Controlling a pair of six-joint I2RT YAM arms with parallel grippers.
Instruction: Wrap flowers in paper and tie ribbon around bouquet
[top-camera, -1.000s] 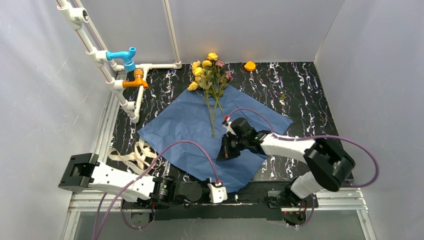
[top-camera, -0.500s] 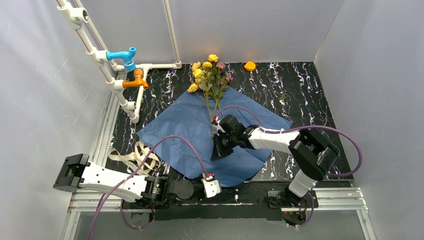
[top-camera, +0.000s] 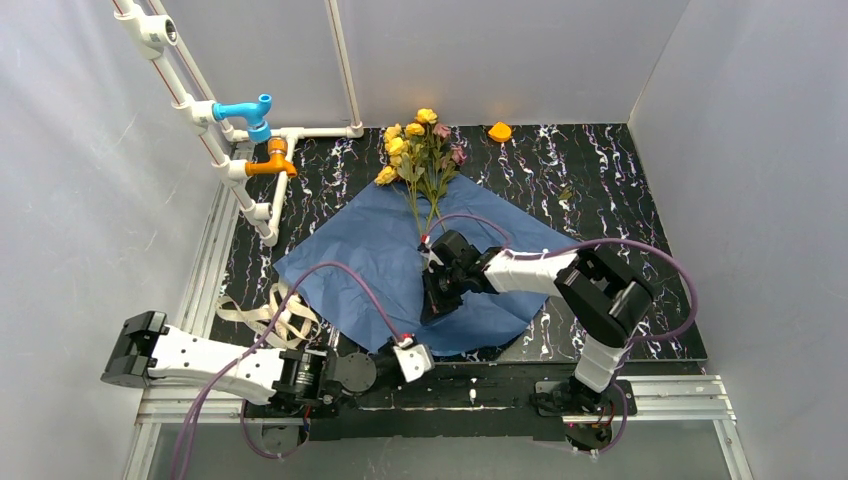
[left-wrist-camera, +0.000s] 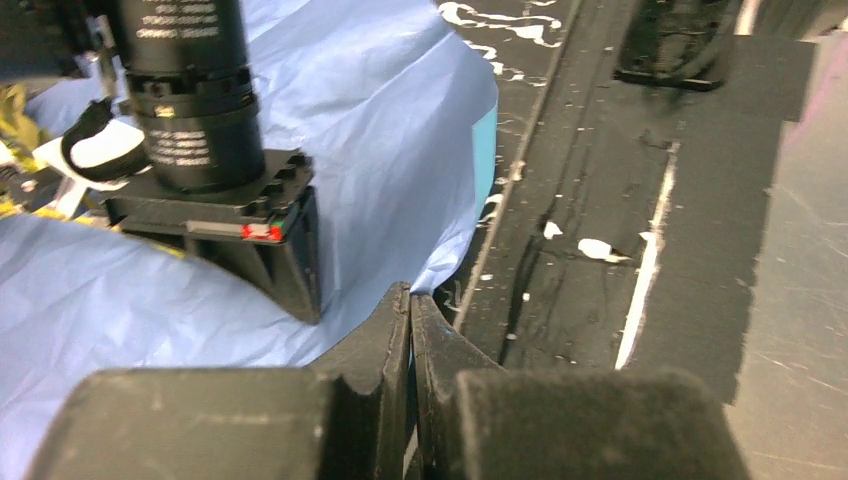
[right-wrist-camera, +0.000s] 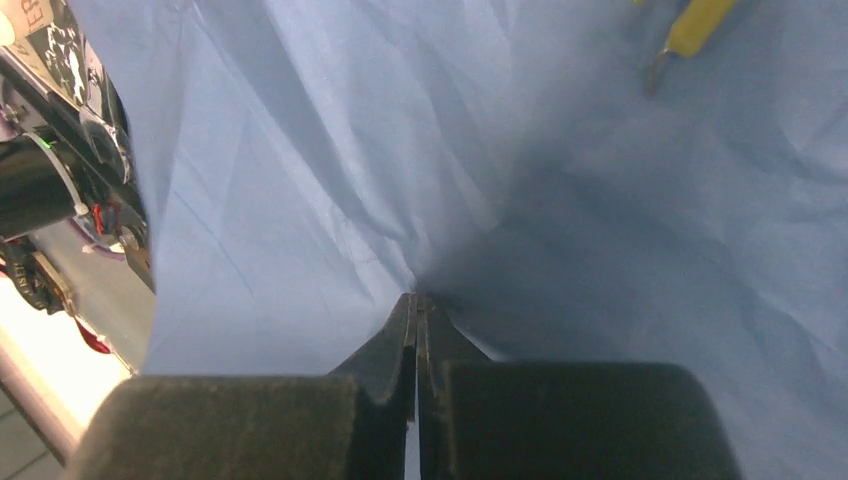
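The flowers (top-camera: 424, 148), yellow and pink roses, lie at the far end of the blue paper (top-camera: 365, 245), stems pointing toward me. My right gripper (top-camera: 431, 306) stands just below the stem ends, shut on a pinch of paper (right-wrist-camera: 300, 170) that puckers around its tips (right-wrist-camera: 417, 297). One stem end (right-wrist-camera: 690, 30) shows beyond it. My left gripper (top-camera: 430, 352) is shut on the paper's near corner (left-wrist-camera: 440, 150), a thin blue sliver showing between its fingers (left-wrist-camera: 410, 296). In the left wrist view the right gripper (left-wrist-camera: 300, 300) presses on the sheet. The beige ribbon (top-camera: 268, 314) lies coiled at the left.
White pipework with a blue valve (top-camera: 247, 111) and an orange valve (top-camera: 272, 160) runs along the back left. A small orange object (top-camera: 499, 131) sits by the back wall. The black base plate (left-wrist-camera: 640, 200) lies past the paper's near edge. Grey walls enclose the table.
My right gripper lowered onto the paper below the stems. My left gripper moved up and forward, and the paper's near corner moved with it.
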